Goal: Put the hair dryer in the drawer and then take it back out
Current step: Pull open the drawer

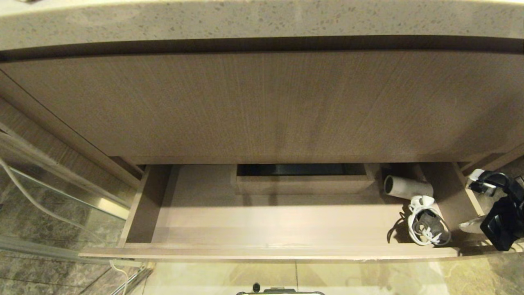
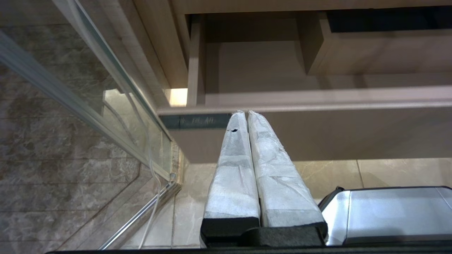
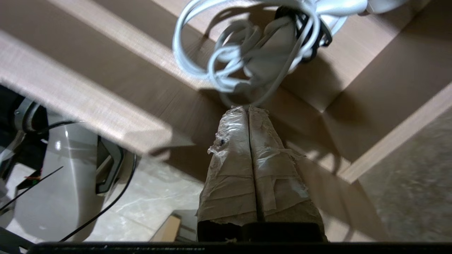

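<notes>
The wide, shallow light-wood drawer (image 1: 266, 221) stands pulled out beneath the taller wood panel (image 1: 262, 106) and the speckled stone counter (image 1: 262, 20). The small white plastic hair dryer (image 1: 409, 187) lies inside the drawer at its right end, its cylindrical barrel close to the back right corner and beside the boxed rectangular cut-out (image 1: 303, 180). Its coiled white cord (image 1: 425, 223) is heaped in front of the barrel, near the drawer's front right corner.

My right gripper (image 3: 249, 107) is clenched, both wrapped fingers pressed together with nothing between them. It hangs over the drawer's front right corner, its tips just short of the cord loops; I cannot tell whether they touch. In the head view my right arm (image 1: 501, 217) shows just past the drawer's right side wall.

My left gripper (image 2: 243, 113) is also clenched and empty, held in front of the drawer's front near its left end. Beside its tips a small black label (image 2: 196, 121) sits on the drawer front; its writing is too faint to read.
</notes>
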Robot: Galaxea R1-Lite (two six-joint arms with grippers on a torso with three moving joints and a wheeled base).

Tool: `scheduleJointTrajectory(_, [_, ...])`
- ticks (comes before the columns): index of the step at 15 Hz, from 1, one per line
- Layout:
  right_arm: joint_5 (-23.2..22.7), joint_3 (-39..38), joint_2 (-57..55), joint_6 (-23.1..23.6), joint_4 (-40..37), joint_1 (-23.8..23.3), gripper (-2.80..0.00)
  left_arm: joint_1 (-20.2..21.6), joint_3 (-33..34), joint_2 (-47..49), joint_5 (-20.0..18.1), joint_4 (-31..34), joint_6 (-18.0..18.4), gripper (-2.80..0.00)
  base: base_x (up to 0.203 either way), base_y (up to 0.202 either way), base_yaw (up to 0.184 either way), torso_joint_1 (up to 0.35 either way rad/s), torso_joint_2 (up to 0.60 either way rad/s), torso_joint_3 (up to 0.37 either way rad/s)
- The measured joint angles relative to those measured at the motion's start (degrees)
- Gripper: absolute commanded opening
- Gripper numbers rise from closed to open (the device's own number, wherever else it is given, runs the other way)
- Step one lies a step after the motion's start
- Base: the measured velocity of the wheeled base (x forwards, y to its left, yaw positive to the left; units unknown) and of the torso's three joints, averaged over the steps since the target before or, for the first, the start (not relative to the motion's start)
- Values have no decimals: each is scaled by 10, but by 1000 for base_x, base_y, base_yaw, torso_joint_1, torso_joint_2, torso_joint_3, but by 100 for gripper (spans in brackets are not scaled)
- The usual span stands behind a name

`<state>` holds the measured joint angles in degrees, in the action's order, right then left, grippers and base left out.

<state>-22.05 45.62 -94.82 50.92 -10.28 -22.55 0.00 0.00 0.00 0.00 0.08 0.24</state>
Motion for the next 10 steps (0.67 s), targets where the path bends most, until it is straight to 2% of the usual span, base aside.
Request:
scheduleJointTrajectory(3, [-1, 9, -20, -20, 1, -5, -280, 0, 0, 0, 0, 0, 0, -280, 0, 0, 0, 0, 0, 0])
scheduleJointTrajectory(6, [-1, 37, -46, -79, -1, -9, -280, 0, 0, 0, 0, 0, 0, -280, 0, 0, 0, 0, 0, 0])
scheduleJointTrajectory(9, [0, 52, -72, -46, 14, -16, -280, 0, 0, 0, 0, 0, 0, -280, 0, 0, 0, 0, 0, 0])
scheduleJointTrajectory(10, [0, 58, -81, -18, 12, -21, -280, 0, 0, 0, 0, 0, 0, -280, 0, 0, 0, 0, 0, 0])
